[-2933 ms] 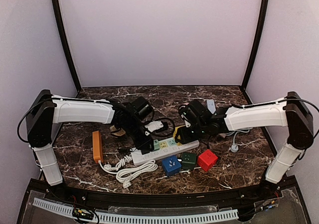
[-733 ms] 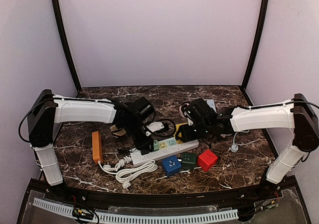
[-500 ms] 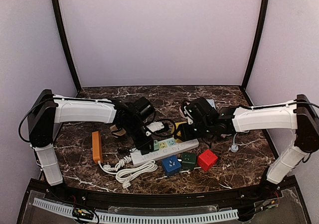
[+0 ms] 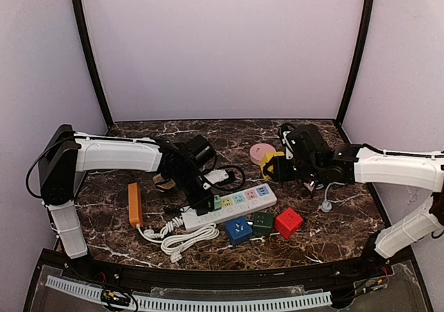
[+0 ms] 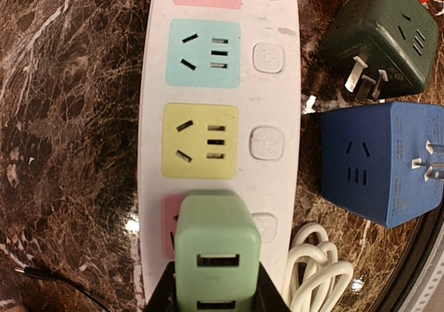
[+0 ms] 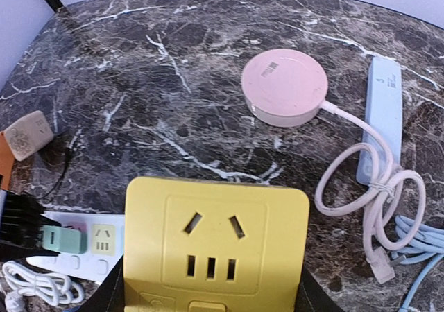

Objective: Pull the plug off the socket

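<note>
Right wrist: right gripper (image 6: 215, 288) clamps yellow plug (image 6: 216, 239), clear of power strip (image 4: 244, 205); left gripper (image 5: 216, 295) clamps green adapter (image 5: 216, 239).

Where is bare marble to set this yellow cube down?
Bare marble: behind the pink puck along the back wall, and front right beyond the red cube. Crowded around the white power strip, where the left pincer grips the green charger, and the coiled cable.

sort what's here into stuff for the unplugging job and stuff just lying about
Job: yellow plug, right gripper, white strip, green plug, left gripper.
Lying about: blue cube, dark green cube, red cube, orange strip, pink puck, pale blue strip.
</note>
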Controlling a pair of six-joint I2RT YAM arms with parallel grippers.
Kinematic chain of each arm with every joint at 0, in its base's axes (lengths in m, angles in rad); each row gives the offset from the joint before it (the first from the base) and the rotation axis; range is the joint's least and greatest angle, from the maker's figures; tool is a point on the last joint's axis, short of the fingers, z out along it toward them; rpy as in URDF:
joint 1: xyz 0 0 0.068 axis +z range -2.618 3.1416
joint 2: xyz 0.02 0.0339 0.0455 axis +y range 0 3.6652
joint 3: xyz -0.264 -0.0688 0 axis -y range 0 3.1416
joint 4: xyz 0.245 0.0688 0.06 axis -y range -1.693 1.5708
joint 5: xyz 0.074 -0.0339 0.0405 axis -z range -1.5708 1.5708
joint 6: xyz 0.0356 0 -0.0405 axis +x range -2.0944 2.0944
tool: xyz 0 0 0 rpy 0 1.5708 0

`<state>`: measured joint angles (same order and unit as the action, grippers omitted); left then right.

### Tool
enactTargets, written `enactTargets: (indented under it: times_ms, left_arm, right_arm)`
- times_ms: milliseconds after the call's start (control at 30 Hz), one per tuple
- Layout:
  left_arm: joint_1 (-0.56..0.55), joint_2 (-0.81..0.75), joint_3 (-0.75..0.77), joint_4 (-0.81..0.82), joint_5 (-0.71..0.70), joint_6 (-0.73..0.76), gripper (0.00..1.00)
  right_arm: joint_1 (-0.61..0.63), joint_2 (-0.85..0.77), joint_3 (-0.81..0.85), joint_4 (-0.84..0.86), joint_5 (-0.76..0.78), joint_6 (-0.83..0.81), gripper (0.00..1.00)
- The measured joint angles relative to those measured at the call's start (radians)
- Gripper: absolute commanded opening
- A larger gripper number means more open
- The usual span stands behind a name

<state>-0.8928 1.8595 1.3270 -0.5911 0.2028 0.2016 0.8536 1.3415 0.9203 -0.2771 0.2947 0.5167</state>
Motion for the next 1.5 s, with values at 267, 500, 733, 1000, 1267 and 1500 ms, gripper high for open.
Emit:
enactTargets:
  times_ms: [267, 500, 733, 1000, 1267, 1500]
  left_arm:
    - [-0.002, -0.01, -0.023, 0.058, 0.0, -0.024, 0.55]
    - [-0.002, -0.098, -0.091, 0.143, 0.025, -0.048, 0.85]
    - [0.009, -0.214, -0.139, 0.24, 0.072, -0.083, 0.87]
    - [0.044, -0.222, -0.138, 0.246, 0.098, -0.129, 0.76]
    - [0.06, -0.229, -0.14, 0.2, 0.124, -0.138, 0.78]
    - [0.06, -0.233, -0.176, 0.166, 0.13, -0.135, 0.83]
  right_arm:
    - [-0.109, 0.037, -0.019, -0.026, -0.005, -0.043, 0.0]
    - [-0.208, 0.132, -0.016, -0.011, -0.046, -0.086, 0.11]
    - [-0.258, 0.22, 0.014, 0.031, -0.117, -0.109, 0.32]
    - [-0.286, 0.302, 0.038, 0.05, -0.163, -0.116, 0.49]
    - [-0.288, 0.304, 0.055, 0.045, -0.185, -0.127, 0.77]
    - [-0.291, 0.296, 0.072, 0.041, -0.191, -0.138, 0.87]
